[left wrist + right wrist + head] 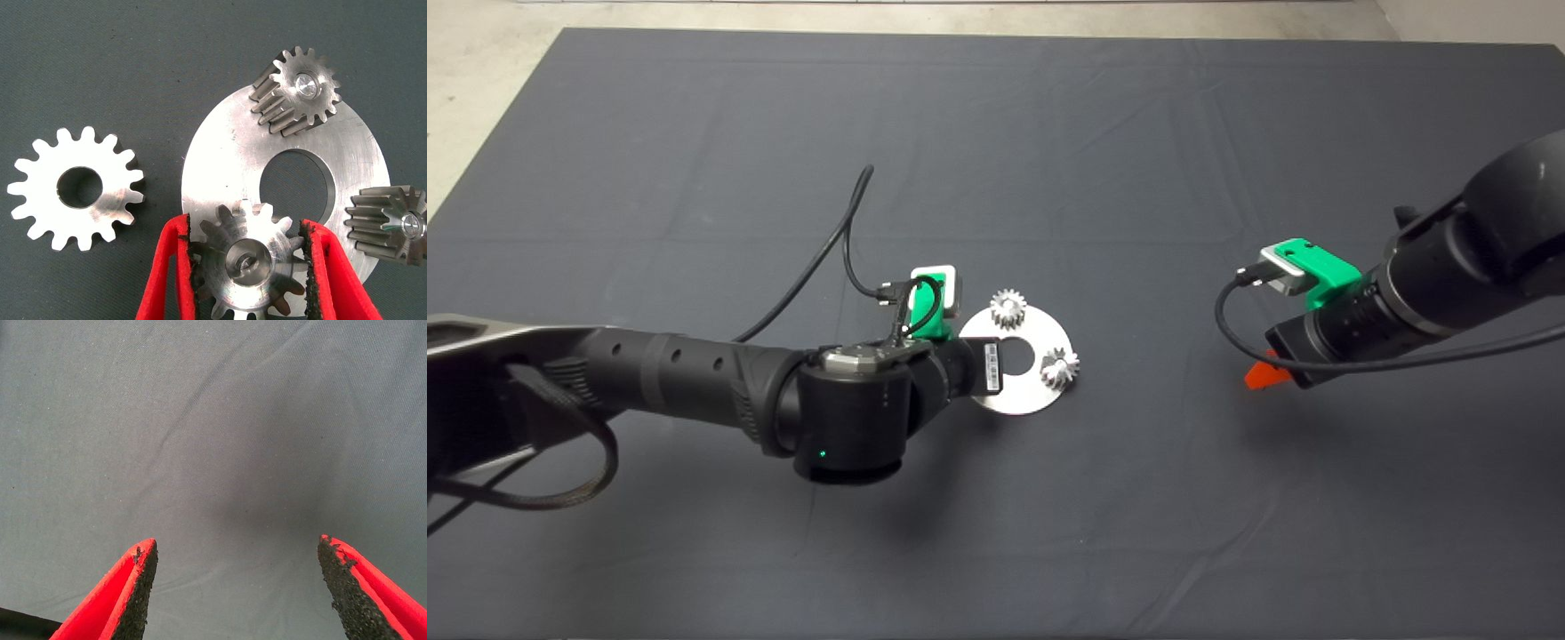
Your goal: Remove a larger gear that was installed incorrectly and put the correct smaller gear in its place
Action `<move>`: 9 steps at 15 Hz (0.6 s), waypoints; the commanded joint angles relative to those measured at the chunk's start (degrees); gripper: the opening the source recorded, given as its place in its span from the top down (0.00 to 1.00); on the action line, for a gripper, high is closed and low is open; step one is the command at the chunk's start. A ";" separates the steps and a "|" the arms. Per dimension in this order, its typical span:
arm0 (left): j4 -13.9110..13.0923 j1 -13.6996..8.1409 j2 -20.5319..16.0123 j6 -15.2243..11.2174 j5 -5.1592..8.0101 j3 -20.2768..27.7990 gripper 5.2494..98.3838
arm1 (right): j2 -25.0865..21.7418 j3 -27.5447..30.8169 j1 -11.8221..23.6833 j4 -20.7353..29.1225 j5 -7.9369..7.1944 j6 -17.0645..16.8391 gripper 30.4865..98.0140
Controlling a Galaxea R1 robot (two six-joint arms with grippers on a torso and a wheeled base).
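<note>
Black arms (694, 382), green mounts, red fingers (127, 600), cables

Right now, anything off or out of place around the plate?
One thing: the larger gear lies flat on the mat, off the round plate, which carries two small gears. The left gripper is closed on the smaller gear at the plate's edge. The right gripper is open over bare mat.

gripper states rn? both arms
Left gripper: shut on the smaller gear, over the disc.
Right gripper: open, empty, above bare mat.
</note>
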 commanded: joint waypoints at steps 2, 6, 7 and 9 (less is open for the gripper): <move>2.04 -0.20 -0.07 0.61 4.51 3.99 0.80 | 0.03 -0.22 0.64 -0.48 -4.23 -0.31 0.51; 2.04 2.32 -0.68 0.70 4.59 4.01 0.80 | 0.29 -0.74 0.64 -0.74 -4.15 -0.93 0.51; 2.04 2.43 -0.54 0.96 4.59 3.67 0.80 | 0.29 -0.74 0.64 -0.74 -4.15 -0.93 0.51; 2.04 2.87 -0.07 1.75 4.51 1.24 0.80 | 0.38 -0.65 0.64 -0.74 -4.15 -0.93 0.51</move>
